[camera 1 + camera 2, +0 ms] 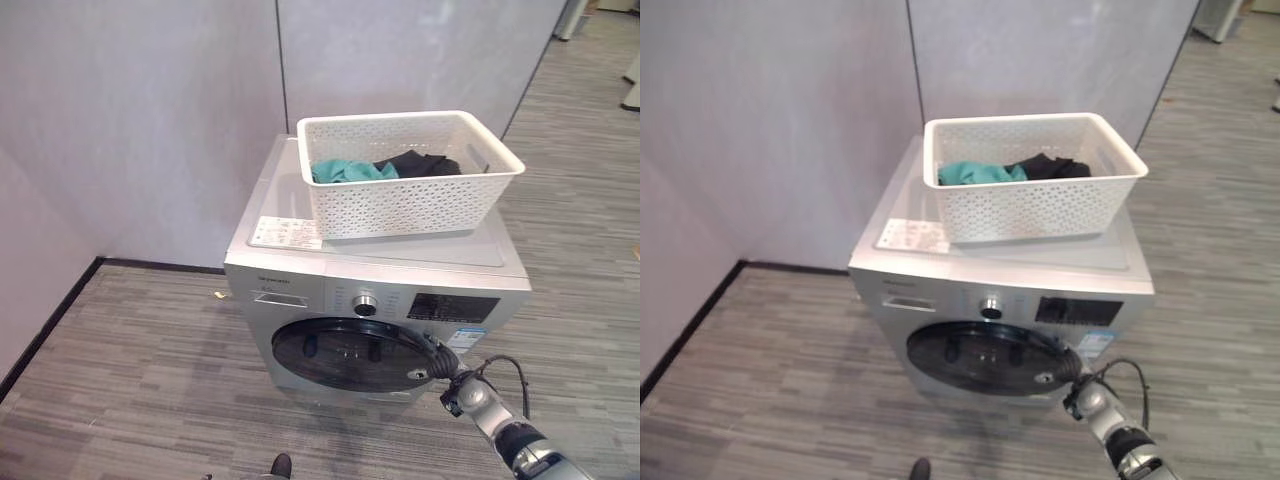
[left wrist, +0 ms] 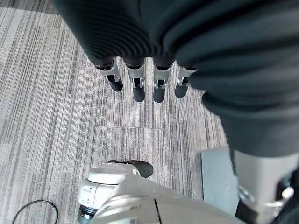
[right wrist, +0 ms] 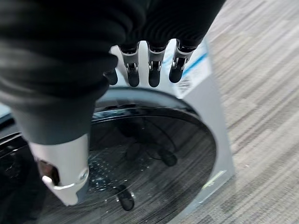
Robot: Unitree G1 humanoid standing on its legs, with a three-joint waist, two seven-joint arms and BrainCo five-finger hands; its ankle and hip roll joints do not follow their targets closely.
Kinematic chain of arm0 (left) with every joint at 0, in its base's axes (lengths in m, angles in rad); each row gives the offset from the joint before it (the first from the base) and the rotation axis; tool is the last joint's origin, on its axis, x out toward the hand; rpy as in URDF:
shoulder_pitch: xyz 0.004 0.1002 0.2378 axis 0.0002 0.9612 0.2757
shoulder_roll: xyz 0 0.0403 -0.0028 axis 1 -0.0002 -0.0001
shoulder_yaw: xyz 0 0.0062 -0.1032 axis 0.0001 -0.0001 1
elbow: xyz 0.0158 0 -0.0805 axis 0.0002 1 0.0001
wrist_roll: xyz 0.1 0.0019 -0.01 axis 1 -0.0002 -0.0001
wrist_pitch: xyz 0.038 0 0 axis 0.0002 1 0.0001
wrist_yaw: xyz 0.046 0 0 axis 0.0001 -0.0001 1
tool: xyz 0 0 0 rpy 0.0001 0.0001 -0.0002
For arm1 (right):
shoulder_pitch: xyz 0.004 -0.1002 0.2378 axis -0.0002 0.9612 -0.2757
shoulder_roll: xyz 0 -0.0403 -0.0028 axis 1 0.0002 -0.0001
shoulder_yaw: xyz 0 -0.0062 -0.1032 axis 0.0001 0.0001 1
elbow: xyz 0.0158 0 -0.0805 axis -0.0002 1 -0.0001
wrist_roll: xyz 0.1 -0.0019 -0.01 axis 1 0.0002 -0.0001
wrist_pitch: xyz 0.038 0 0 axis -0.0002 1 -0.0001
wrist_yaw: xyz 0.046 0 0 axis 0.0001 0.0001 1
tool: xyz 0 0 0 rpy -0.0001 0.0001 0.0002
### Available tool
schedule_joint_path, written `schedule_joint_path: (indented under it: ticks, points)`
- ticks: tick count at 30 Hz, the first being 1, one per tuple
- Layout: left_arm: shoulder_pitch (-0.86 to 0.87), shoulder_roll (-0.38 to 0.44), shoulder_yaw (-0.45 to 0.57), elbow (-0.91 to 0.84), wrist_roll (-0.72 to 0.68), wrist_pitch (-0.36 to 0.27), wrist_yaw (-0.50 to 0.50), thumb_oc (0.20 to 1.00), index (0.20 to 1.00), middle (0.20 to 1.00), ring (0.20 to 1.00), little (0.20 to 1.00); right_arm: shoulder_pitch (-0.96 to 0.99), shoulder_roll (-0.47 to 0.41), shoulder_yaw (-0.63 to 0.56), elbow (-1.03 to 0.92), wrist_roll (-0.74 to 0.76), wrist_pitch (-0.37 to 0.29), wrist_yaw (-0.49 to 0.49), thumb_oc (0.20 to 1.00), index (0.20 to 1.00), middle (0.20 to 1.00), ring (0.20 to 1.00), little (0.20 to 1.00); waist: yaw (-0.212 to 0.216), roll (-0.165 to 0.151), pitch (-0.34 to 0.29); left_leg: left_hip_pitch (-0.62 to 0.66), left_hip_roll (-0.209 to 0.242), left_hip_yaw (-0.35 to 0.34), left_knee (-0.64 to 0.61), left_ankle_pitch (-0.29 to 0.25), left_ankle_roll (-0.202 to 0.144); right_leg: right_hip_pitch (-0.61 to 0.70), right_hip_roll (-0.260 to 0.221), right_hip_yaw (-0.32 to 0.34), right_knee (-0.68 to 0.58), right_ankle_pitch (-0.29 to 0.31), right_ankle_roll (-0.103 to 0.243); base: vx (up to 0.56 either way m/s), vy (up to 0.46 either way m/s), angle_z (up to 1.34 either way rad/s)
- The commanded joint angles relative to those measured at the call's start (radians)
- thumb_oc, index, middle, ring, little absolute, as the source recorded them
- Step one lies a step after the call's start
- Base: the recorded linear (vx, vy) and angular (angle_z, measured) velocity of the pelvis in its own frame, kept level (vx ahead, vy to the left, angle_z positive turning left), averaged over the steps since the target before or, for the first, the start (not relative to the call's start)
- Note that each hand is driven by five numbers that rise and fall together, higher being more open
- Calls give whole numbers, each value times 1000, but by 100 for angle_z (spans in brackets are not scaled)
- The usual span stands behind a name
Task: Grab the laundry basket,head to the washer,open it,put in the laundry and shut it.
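White basket (image 1: 410, 175) atop washer (image 1: 300, 260); right robot hand (image 3: 149, 65), fingers straight, at door (image 1: 350, 355).

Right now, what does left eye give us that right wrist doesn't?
Left eye alone: the white laundry basket on top of the washer, with teal laundry and dark laundry inside, plus the control knob and the grey wall.

Right wrist alone: the right hand close up, fingers straight, tips near the upper rim of the door on the side with the blue-striped label.

Both: the round dark washer door and the striped grey floor.
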Motion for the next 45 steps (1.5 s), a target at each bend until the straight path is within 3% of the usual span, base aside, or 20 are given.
schedule_joint_path:
  ticks: [1, 12, 17, 18, 19, 20, 22, 23, 24, 27, 30, 31, 33, 35, 39, 41, 42, 44, 45]
  points:
    - [-88, 8, -62, 41, 21, -32, 15, 1000, 1000, 1000, 1000, 1000, -124, 7, -1, 43, 33, -41, -52, 1000, 1000, 1000, 1000, 1000, 44, -35, 36, 41, -54, -9, 6, -89, 52, -78, 0, -48, 10, 24, -4, -19, -10, 9]
    - [-97, 5, -76, 32, 11, -35, 22, 1000, 1000, 1000, 1000, 1000, -165, 2, 14, 91, 41, -39, -59, 1000, 1000, 1000, 1000, 1000, 53, -30, 46, 26, -50, -16, 6, -80, 48, -89, 7, -48, 10, 22, -9, -12, -22, 2]
    - [-126, 3, -106, -1, -16, -41, 27, 1000, 1000, 1000, 1000, 1000, -243, 4, 52, 167, 63, -43, -67, 1000, 1000, 1000, 1000, 1000, 77, -30, 94, -42, -27, -62, 47, -43, 28, -113, 39, -40, 10, 14, -40, -114, -158, 18]
    - [-137, -4, -111, -19, -40, -49, 33, 1000, 1000, 1000, 1000, 1000, -252, 8, 55, 167, 76, -46, -72, 1000, 1000, 1000, 1000, 1000, 85, -28, 114, -89, -20, -81, 57, -11, 14, -132, 48, -59, 10, 8, -46, -525, -252, 51]
    - [-181, -13, -106, -47, -81, -64, 53, 1000, 1000, 1000, 1000, 1000, -249, 4, 48, 137, 108, -58, -87, 1000, 1000, 1000, 1000, 1000, 69, -50, 141, -188, -25, -49, 85, 24, 1, -195, 27, -125, 10, 14, -41, -572, -269, 64]
    - [-180, -12, -102, -61, -80, -67, 54, 1000, 1000, 1000, 1000, 1000, -217, 3, 44, 108, 110, -62, -83, 1000, 1000, 1000, 1000, 1000, 51, -73, 125, -180, -13, 50, 189, -42, 13, -220, 7, -156, 10, 22, -39, -479, -198, 112]
    - [-167, -21, -106, -72, -63, -68, 42, 1000, 1000, 1000, 1000, 1000, -154, 1, 38, 88, 106, -67, -65, 1000, 1000, 1000, 1000, 1000, 28, -83, 99, -107, 23, 144, 339, -109, 15, -226, -3, -193, 10, 23, -42, -129, -72, 161]
    - [-166, -21, -106, -72, -63, -68, 42, 1000, 1000, 1000, 1000, 1000, -153, 1, 38, 87, 106, -67, -65, 1000, 1000, 1000, 1000, 1000, 27, -83, 98, -109, 22, 144, 341, -109, 16, -227, -3, -193, 10, 24, -42, -25, 7, 86]
    - [-158, -23, -102, -69, -56, -65, 37, 1000, 1000, 1000, 1000, 1000, -110, 2, 28, 76, 105, -68, -48, 1000, 1000, 1000, 1000, 1000, 9, -74, 77, -7, 48, 167, 372, -123, 8, -220, 5, -209, 10, 30, -41, -4, 47, 63]
    - [-149, -32, -105, -63, -36, -61, 28, 1000, 1000, 1000, 1000, 1000, -41, 0, -19, 89, 112, -66, -28, 1000, 1000, 1000, 1000, 1000, -37, -44, 26, 131, 63, 171, 334, -100, -14, -233, 16, -245, 10, 46, -37, -47, 111, 75]
    - [-149, -31, -105, -63, -36, -61, 28, 1000, 1000, 1000, 1000, 1000, -41, 0, -19, 89, 112, -66, -28, 1000, 1000, 1000, 1000, 1000, -39, -47, 25, 130, 60, 170, 330, -96, -13, -235, 13, -247, 10, 47, -37, -50, 65, 54]
    - [-144, -37, -116, -68, -17, -54, 19, 1000, 1000, 1000, 1000, 1000, -8, -8, -46, 93, 119, -65, -26, 1000, 1000, 1000, 1000, 1000, -54, -28, 9, 164, 45, 166, 282, -117, -9, -246, 13, -266, 10, 62, -28, -163, 178, 22]
    - [-122, -34, -137, -119, 1, -54, 3, 1000, 1000, 1000, 1000, 1000, 8, -25, -79, 103, 127, -64, -28, 1000, 1000, 1000, 1000, 1000, -62, -3, -3, 223, 57, 210, 175, -142, -7, -256, 2, -287, 10, 91, -20, -197, 263, 16]
    - [-114, -31, -145, -134, 7, -54, -2, 1000, 1000, 1000, 1000, 1000, 7, -29, -89, 106, 131, -62, -29, 1000, 1000, 1000, 1000, 1000, -59, 3, -5, 240, 55, 216, 137, -152, -1, -262, -3, -292, 10, 102, -12, -171, 187, 37]
    - [-88, -4, -182, -238, 1, -69, -20, 1000, 1000, 1000, 1000, 1000, -60, -58, -101, 128, 117, -51, -36, 1000, 1000, 1000, 1000, 1000, -33, -4, 32, 214, -51, 187, 101, -314, 70, -336, -89, -302, 10, 197, 53, -286, 232, 15]
    - [-81, 1, -191, -257, 1, -72, -24, 1000, 1000, 1000, 1000, 1000, -81, -58, -99, 140, 116, -49, -37, 1000, 1000, 1000, 1000, 1000, -24, -5, 44, 208, -73, 178, 104, -328, 82, -346, -104, -303, 10, 206, 66, -195, 166, -15]
    - [-73, 13, -228, -292, 24, -74, -39, 1000, 1000, 1000, 1000, 1000, -117, -56, -94, 171, 120, -45, -37, 1000, 1000, 1000, 1000, 1000, -21, -1, 70, 182, -104, 153, 120, -327, 104, -353, -127, -267, 10, 207, 83, -226, 181, -17]
    - [-84, 18, -257, -289, 50, -73, -42, 1000, 1000, 1000, 1000, 1000, -128, -44, -96, 187, 133, -41, -35, 1000, 1000, 1000, 1000, 1000, -46, 9, 88, 158, -119, 122, 112, -299, 120, -397, -120, -75, 99, 206, 88, -198, 159, 2]
    - [-84, 18, -257, -289, 50, -73, -42, 1000, 1000, 1000, 1000, 1000, -128, -44, -96, 187, 133, -41, -35, 1000, 1000, 1000, 1000, 1000, -46, 8, 88, 157, -120, 123, 112, -299, 120, -398, -120, -75, 99, 206, 88, -184, 84, 51]
